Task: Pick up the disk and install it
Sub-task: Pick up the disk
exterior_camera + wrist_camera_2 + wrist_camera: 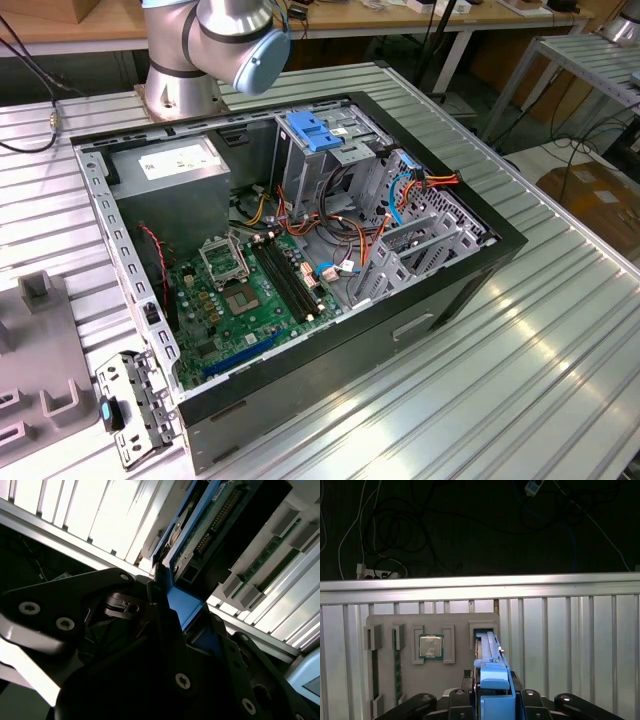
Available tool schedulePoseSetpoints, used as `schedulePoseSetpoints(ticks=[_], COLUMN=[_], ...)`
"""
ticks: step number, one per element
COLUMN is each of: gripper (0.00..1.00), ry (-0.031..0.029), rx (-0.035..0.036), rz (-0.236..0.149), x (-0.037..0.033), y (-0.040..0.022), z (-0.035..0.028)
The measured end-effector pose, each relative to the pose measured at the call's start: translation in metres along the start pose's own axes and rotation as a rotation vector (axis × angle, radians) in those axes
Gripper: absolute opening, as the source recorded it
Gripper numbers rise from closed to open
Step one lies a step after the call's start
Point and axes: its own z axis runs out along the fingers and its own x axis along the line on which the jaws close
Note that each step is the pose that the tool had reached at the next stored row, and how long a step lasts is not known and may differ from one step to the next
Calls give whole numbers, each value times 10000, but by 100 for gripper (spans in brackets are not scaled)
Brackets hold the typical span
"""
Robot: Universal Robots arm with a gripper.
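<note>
First wrist view: my ribbed metal table (560,640) carries a grey holder tray (390,620); the disk (487,647) stands edge-on at its end slot, grey metal with a blue rail; my gripper (495,700) pinches that rail from both sides; the disk's label face is hidden; my fingers are cut off by the frame.

Pincer (184,611): black body, screw heads showing, jaws closed on both sides of the blue end rail (182,602) of the disk (186,555). Disk is edge-on, w/ green circuit bd (200,532) and pin connector (220,517) facing cam. Pale grey ridged holder (280,540) sits just beside it. Ribbed alu table (75,505) lies behind, bright w/ glare.
</note>
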Motion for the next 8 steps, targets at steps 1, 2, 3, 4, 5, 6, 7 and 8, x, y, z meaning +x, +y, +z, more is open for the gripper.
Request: schedulePoseSetpoints(ticks=[1,2,3,4,5,6,7,8], gripper=[37,37,37,37,37,37,37,37], ry=[0,0,0,0,0,0,0,1], rx=[0,0,0,0,-1,0,0,-2], rz=[0,0,0,0,0,0,0,0], x=[0,0,0,0,0,0,0,0], y=[0,0,0,0,0,0,0,0], z=[0,-1,-1,-1,-4,-6,-7,-11])
